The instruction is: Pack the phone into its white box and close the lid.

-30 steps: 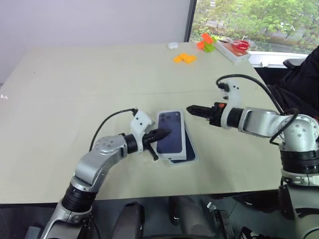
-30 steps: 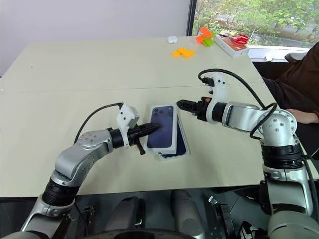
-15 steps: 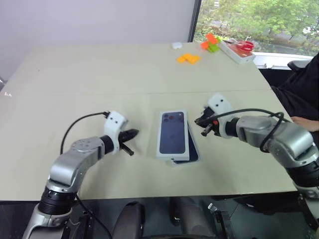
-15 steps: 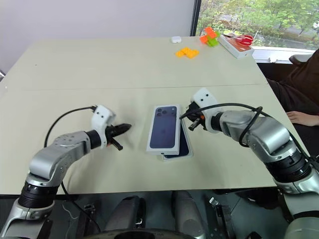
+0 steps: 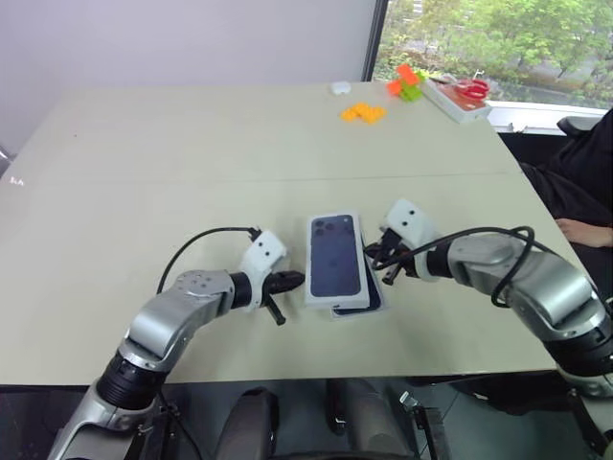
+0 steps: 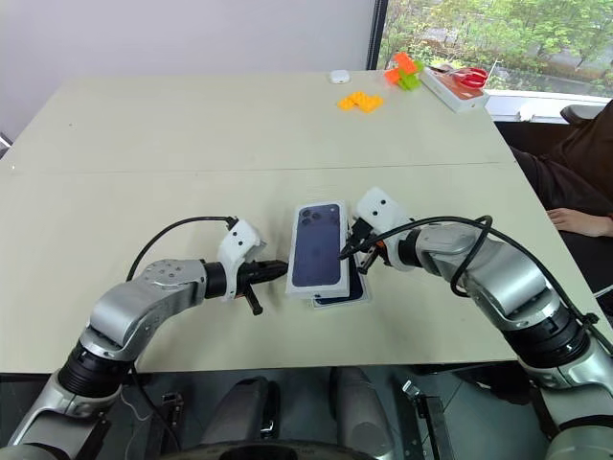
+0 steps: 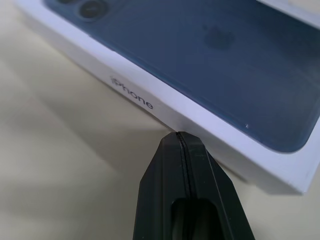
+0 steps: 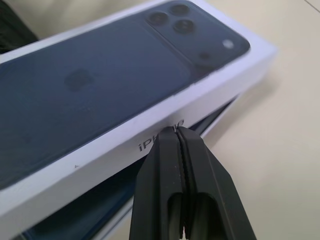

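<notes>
Lid (image 5: 335, 259) askew on white box (image 5: 375, 299) (both pincers closed)

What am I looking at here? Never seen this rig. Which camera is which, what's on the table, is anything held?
It is a two-armed humanoid robot working at a table. Two pictures come from a stereo camera on its head, looking down over both arms. The other two come from cameras on the wrists, looking along each hand's black fingers.

In the middle lies the lid, printed with a dark phone image. It sits skewed on the white box, where the dark blue phone peeks out along one side, so the box is not properly closed yet.

The left hand and the right hand are both shut and hold nothing. Each tip is at one long side of the lid.

At the far edge are orange blocks, orange and green pieces, a small white object and a tray with something red.
</notes>
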### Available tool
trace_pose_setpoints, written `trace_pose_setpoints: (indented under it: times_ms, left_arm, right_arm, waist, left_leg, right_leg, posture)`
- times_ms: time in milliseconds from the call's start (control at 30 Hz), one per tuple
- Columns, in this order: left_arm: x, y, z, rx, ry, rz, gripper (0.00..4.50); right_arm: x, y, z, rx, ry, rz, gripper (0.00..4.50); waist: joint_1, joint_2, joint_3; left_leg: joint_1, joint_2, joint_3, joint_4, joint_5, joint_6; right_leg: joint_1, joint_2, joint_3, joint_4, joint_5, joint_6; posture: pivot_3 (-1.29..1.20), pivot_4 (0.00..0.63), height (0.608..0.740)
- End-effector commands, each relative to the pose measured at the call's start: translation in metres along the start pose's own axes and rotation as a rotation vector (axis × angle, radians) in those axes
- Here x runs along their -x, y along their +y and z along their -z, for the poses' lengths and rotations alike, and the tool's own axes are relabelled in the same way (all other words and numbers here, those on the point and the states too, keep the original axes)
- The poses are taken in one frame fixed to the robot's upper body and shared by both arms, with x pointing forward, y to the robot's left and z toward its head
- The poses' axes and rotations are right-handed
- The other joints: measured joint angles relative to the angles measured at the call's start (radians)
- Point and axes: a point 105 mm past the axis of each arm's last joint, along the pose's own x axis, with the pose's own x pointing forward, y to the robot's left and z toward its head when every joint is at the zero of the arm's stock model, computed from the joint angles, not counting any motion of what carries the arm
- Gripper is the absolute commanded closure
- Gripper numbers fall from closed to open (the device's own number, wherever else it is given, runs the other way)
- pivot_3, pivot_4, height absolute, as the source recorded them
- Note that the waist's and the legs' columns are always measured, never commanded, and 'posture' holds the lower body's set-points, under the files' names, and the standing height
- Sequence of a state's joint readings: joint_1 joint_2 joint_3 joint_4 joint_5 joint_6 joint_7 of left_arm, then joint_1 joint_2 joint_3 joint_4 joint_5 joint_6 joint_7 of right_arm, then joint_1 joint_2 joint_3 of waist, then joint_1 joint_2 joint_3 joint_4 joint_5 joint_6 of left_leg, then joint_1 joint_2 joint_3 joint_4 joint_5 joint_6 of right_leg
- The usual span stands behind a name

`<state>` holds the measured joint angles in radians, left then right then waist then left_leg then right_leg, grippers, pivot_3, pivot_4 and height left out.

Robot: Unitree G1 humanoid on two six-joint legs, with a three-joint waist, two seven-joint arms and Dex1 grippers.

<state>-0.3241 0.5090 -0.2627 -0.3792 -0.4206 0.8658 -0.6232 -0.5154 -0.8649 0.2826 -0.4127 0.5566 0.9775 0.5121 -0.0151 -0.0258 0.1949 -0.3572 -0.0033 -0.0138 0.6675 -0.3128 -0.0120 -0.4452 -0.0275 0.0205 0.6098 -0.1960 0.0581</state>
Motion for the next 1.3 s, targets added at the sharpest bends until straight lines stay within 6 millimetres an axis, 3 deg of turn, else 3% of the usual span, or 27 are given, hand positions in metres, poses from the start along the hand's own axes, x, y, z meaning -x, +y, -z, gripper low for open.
trace_pose_setpoints:
  times_ms: [33,667,1300]
  left_arm:
    - [0.000,-0.017,-0.017,-0.042,-0.060,0.075,4.50]
    - [-0.006,-0.031,-0.026,-0.054,-0.081,0.154,4.50]
    - [-0.005,-0.022,-0.024,-0.059,-0.073,0.112,4.50]
  right_arm:
    - [0.006,0.006,-0.011,0.039,-0.043,-0.018,4.45]
    - [0.014,0.014,0.000,0.056,-0.003,-0.068,4.45]
    - [0.013,0.022,0.001,0.052,0.002,-0.099,4.45]
  waist:
    - [0.001,0.000,0.000]
    - [0.001,0.000,0.000]
    - [0.001,0.000,0.000]
  left_leg:
    - [0.000,0.000,0.000,0.000,0.000,0.000]
    - [0.000,0.000,0.001,0.000,0.000,0.000]
    - [0.001,0.000,0.003,0.001,0.000,0.000]
  right_leg:
    - [0.000,0.000,0.000,0.000,0.000,0.000]
    - [0.000,0.000,0.000,0.001,0.000,0.000]
    - [0.000,0.000,0.000,0.002,0.000,0.000]
  posture:
    - [0.00,0.150,0.740]
    - [0.00,0.150,0.740]
    - [0.00,0.150,0.740]
